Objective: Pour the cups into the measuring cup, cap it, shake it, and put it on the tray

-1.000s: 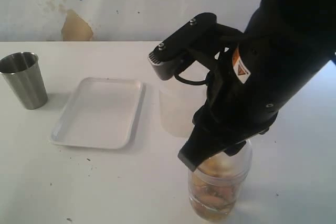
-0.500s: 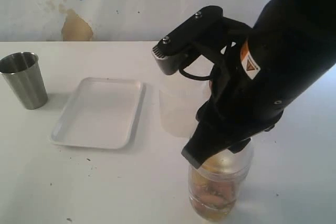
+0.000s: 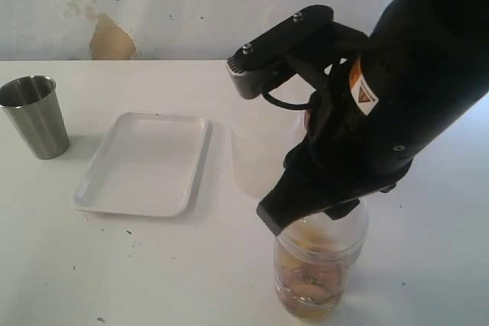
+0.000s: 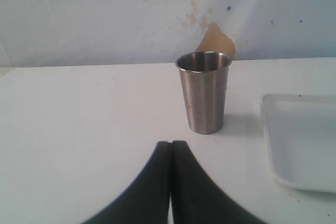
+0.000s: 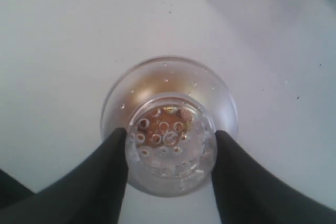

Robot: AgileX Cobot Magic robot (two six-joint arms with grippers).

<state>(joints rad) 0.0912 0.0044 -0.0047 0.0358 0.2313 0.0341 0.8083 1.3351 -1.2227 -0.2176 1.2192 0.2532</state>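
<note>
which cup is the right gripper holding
The clear measuring cup with brownish contents: the right gripper grips its lid. The steel tumbler and frosted cup stand aside.

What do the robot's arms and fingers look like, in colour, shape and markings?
The right arm is bulky, with a smooth black casing and an orange-and-white warning label. A black-and-grey bracket with screws sits at its wrist, a thin black cable looping beneath. The left fingers and right fingers are matte black and tapered.
</note>
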